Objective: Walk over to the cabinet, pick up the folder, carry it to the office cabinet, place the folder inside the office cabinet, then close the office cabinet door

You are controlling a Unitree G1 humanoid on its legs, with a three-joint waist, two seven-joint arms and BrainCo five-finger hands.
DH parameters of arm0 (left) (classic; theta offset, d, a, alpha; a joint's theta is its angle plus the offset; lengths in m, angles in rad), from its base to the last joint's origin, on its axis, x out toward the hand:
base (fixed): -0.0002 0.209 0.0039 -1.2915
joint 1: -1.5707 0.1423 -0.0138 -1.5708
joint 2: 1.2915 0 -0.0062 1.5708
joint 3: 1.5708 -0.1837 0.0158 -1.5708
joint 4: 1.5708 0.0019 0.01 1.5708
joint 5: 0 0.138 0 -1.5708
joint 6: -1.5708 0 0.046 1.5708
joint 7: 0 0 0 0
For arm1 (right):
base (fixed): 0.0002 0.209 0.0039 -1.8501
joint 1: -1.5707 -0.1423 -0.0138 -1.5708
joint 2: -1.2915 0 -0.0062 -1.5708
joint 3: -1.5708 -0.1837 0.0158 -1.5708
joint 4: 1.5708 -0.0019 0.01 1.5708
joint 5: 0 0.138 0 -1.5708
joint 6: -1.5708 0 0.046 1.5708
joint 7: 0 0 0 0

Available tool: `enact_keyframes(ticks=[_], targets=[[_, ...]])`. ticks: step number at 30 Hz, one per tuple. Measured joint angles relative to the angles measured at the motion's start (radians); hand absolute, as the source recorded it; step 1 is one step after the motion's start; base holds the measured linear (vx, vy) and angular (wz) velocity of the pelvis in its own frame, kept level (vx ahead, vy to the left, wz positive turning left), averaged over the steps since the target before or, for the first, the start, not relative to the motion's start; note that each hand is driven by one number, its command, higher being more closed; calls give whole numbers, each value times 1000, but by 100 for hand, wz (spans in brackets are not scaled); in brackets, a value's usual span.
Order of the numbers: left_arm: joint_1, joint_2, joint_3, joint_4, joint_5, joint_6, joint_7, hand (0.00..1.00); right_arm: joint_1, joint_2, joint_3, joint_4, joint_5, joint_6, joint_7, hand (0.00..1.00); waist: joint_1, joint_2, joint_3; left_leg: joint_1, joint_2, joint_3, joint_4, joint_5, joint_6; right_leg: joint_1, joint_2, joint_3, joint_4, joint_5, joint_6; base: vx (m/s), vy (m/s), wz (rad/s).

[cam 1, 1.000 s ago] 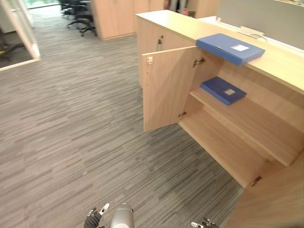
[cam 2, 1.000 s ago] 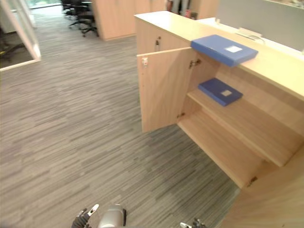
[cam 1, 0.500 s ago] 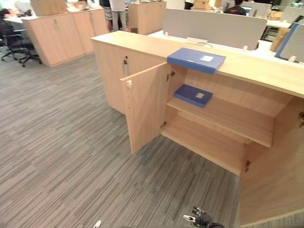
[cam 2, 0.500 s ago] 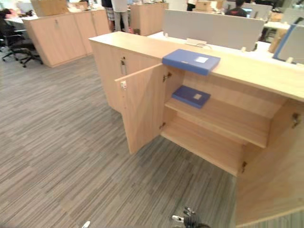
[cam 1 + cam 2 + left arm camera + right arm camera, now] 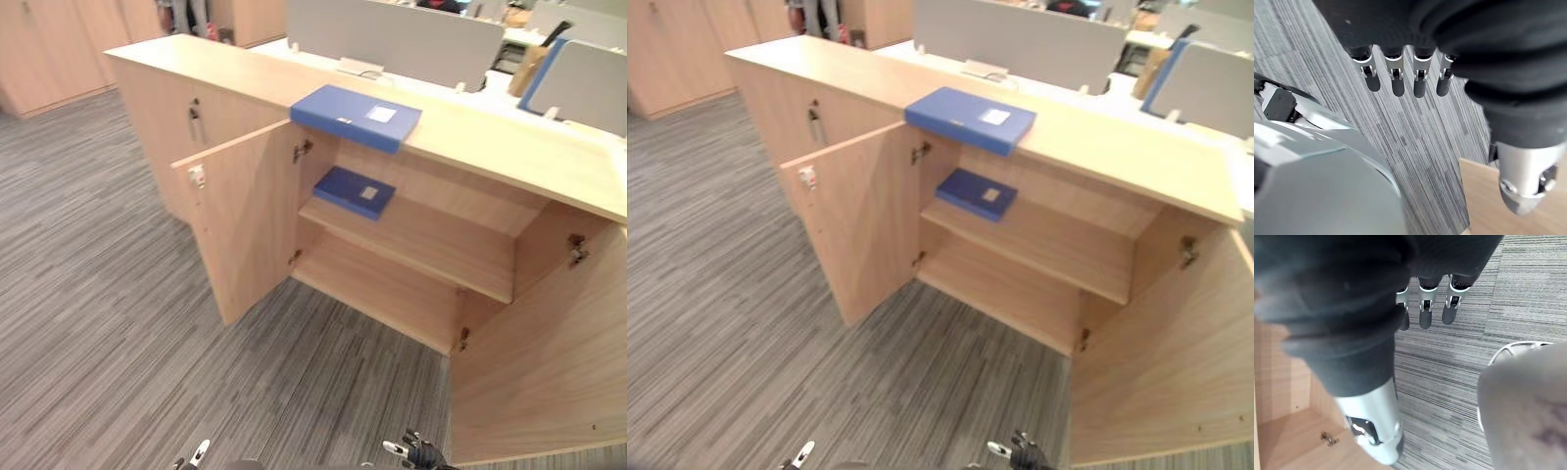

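Left eye view: our blue folder (image 5: 356, 116) lies flat on top of the open office cabinet (image 5: 509, 152), at its front edge.
A second folder (image 5: 355, 191) sits on the upper shelf (image 5: 431, 245). Our left hand (image 5: 1397, 81) and right hand (image 5: 1425, 313) hang empty, fingers relaxed, above the carpet (image 5: 98, 323).

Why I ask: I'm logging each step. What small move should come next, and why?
Probably a step forward toward the cabinet. The folder lies on its top, above the open door, with a stretch of carpet between it and the robot. The left hand and right hand hang low, open and empty, so reaching now looks premature.
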Motion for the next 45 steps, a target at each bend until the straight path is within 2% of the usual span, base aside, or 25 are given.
enact_keyframes(ticks=[2, 4, 5, 7, 8, 9, 10, 12, 13, 15, 17, 18, 19, 20, 22, 23, 26, 28, 29, 33, 35, 38, 40, 44, 45], targets=[[2, 3, -4, 0, 10, 1, 2, 0, -5, 1, 9, 0, 1, 7, -7, 0, 21, -6, 2, -59, -8, -2, 98, -11, 7, 39, -4, 88, -3, -9, -2, 509, 187, -143], [-2, 4, -2, 0, 11, 0, 4, 0, -14, 3, 11, 5, 1, 15, -11, 0, 35, -17, 15, -113, -56, -18, 59, -30, 21, 67, -39, 163, -8, -10, 2, 414, 210, -128], [-5, 2, 2, -1, 11, -1, 7, 0, -24, 3, 20, 5, 3, 17, -12, 0, 35, -25, 35, -138, -89, -31, -4, -49, 23, 97, -70, 200, -14, -9, 4, 295, 217, -98], [-3, -6, 8, -3, 11, -2, 12, 0, -31, 4, 57, 2, 6, 17, -13, 0, 42, -22, 41, -164, -125, -56, -168, -49, 26, 129, -118, 246, -18, -9, 15, 404, 353, -105], [2, -13, 9, -8, 9, -4, 14, 0, -32, 5, 107, -6, 9, 17, -13, 0, 53, -18, 38, -166, -140, -87, -319, -34, 20, 146, -145, 269, -19, -16, 48, 445, 459, -95], [6, -17, 5, -8, 5, -5, 15, 0, -27, 5, 141, -15, 12, 15, -11, 0, 63, -5, 28, -162, -147, -128, -450, 14, 16, 148, -155, 277, -14, -30, 76, 481, 487, -82], [6, -6, 4, 6, 1, -7, 15, 0, -25, 17, 172, -11, 4, 14, -10, 0, 69, -22, 10, -156, -182, -125, -475, 97, -3, 153, -198, 305, 0, -62, 131, 412, 387, -30], [2, 5, 3, 6, -1, -21, 19, 0, -31, 30, 175, 0, -7, 12, -4, 0, 61, -48, -2, -143, -224, -111, -497, 86, 17, 141, -236, 317, 11, -15, 121, 440, 372, -4], [3, 5, 12, 21, -1, -22, 19, 0, -45, 32, 175, 12, -7, 12, -2, 0, 73, -48, -9, -103, -242, -76, -526, 75, 37, 136, -271, 339, 30, 45, 133, 373, 346, -22], [13, 5, 25, 45, -1, -22, 19, 0, -49, 31, 175, 15, -7, 10, 3, 0, 88, -47, -18, -39, -264, -27, -588, 75, 59, 117, -310, 387, 76, 98, 142, 282, 304, -58], [36, 2, 24, 50, 2, -22, 20, 0, -51, 28, 175, 16, -7, 6, 13, 0, 91, -34, -37, 23, -283, 19, -662, 83, 89, 41, -339, 444, 197, 170, 145, 239, 287, -66], [41, -5, 18, 49, 3, -22, 20, 0, -50, 25, 175, 14, -10, 4, 17, 0, 87, -23, -39, 56, -289, 42, -704, 89, 104, -38, -355, 462, 336, 231, 133, 152, 211, -45], [38, -4, 1, 48, 3, -22, 20, 0, -52, 18, 175, 8, -15, -1, 25, 0, 83, -15, -35, 88, -296, 58, -731, 92, 116, -108, -374, 458, 470, 237, 113, 156, 205, -34], [36, 0, -11, 48, 3, -22, 20, 0, -51, 13, 175, 7, -21, -2, 26, 0, 81, -15, -33, 109, -301, 60, -744, 92, 119, -131, -385, 442, 524, 234, 110, 110, 122, -8], [28, 14, -56, 44, 7, -23, 19, 0, -40, -6, 179, 18, -46, -6, 28, 0, 63, -12, -28, 198, -306, 36, -785, 92, 121, -141, -416, 294, 599, 174, 84, 96, 56, 17], [25, 16, -67, 44, 7, -23, 19, 0, -34, -10, 189, 17, -45, -14, 28, 0, 57, -14, -29, 213, -306, 29, -794, 92, 121, -142, -415, 267, 589, 160, 87, 69, -21, 26], [0, 23, -87, 45, 9, -23, 20, 0, -39, -16, 205, 7, -45, -31, 32, 0, 33, -17, -21, 226, -302, -8, -814, 88, 119, -177, -370, 233, 397, 89, 118, 27, -135, 30], [-5, 28, -101, 45, 11, -23, 20, 0, -39, -17, 206, 14, -46, -28, 32, 0, 27, -26, -20, 208, -291, -45, -789, 74, 91, -130, -332, 235, 256, 59, 143, 52, -186, 33], [-11, 31, -103, 38, 11, -23, 20, 0, -44, -13, 213, 21, -49, -20, 32, 0, 35, -37, -14, 181, -276, -51, -756, 61, 63, -95, -308, 227, 166, 21, 176, 57, -189, 14], [-7, 10, -61, 27, 12, -22, 19, 0, -49, -17, 213, 3, -46, -10, 31, 0, 22, -30, 6, 175, -223, -109, -739, 56, 14, -30, -245, 153, 95, 16, 164, 85, -242, 30], [-8, -2, -32, 24, 11, -24, 18, 0, -46, -11, 215, 6, -49, -4, 31, 0, 34, -31, 5, 170, -203, -127, -731, 47, -1, -5, -216, 136, 57, 20, 156, 85, -135, 29], [-3, -1, -9, 26, 7, -22, 17, 0, -49, 7, 214, 16, -45, -4, 30, 0, 32, -42, -2, 147, -179, -148, -710, 30, -18, 6, -181, 120, 14, 26, 146, 103, -84, 15], [-5, -5, 7, 25, 3, -22, 17, 0, -54, 10, 206, 25, -38, -4, 23, 0, 32, -37, -4, 114, -151, -162, -650, 1, -29, 20, -147, 105, -17, 30, 140, 117, -61, 17], [-22, -11, 17, 22, -22, -22, 20, 0, -49, 14, 192, 24, 12, -3, 3, 0, 40, -23, 22, 5, -100, -146, -338, -5, -28, 87, -102, 102, -37, 29, 129, 108, 8, -8], [-21, -5, 6, 22, -33, -21, 20, 0, -45, 19, 188, 23, 21, -3, -3, 0, 51, -27, 24, -19, -96, -121, -267, 26, -24, 111, -104, 112, -43, 28, 127, 91, 90, -32]])
